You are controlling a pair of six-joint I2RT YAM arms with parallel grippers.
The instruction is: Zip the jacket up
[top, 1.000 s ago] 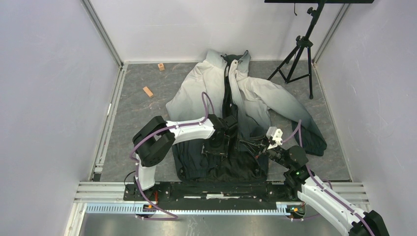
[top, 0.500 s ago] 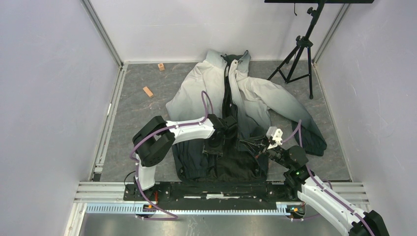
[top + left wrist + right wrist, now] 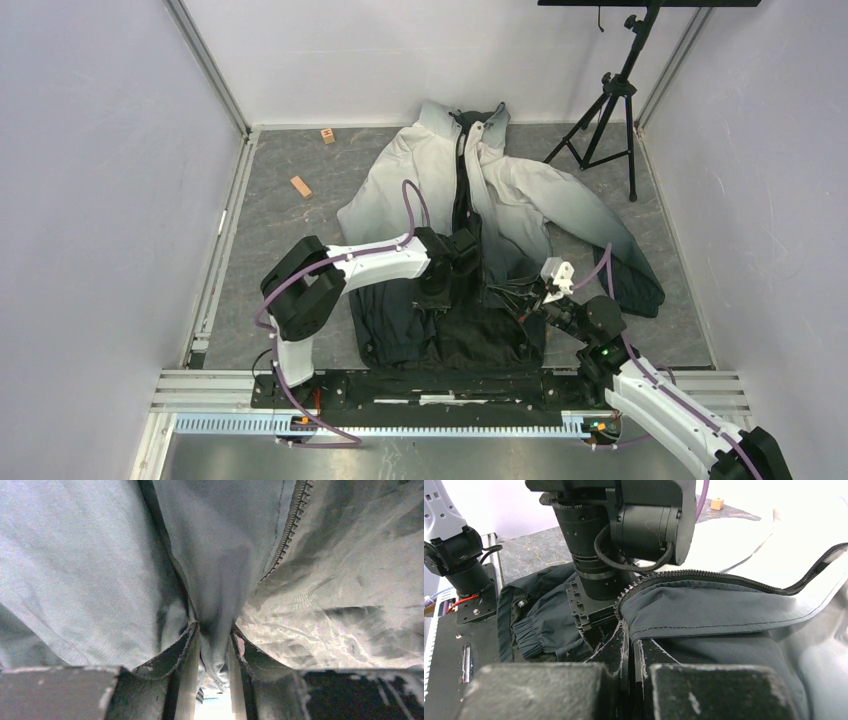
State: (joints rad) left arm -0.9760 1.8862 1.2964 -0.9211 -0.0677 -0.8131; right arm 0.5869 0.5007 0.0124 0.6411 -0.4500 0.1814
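Note:
The jacket lies flat on the table, pale grey collar at the far end, black hem near the arm bases, its front open along the dark centre zipper. My left gripper sits on the lower left front, closing on a fold of grey jacket fabric; zipper teeth run up to the right of it. My right gripper is at the lower right front, shut on the jacket's edge just below the end of its zipper teeth. The left wrist stands right in front of it.
A black tripod stands at the far right, one leg beside the jacket's right sleeve. Two small wooden blocks lie at the far left. White walls enclose the table; a metal rail runs along the near edge.
My left gripper has moved a little away from the bases, up along the jacket front, and is closing on fabric. The right arm has not moved.

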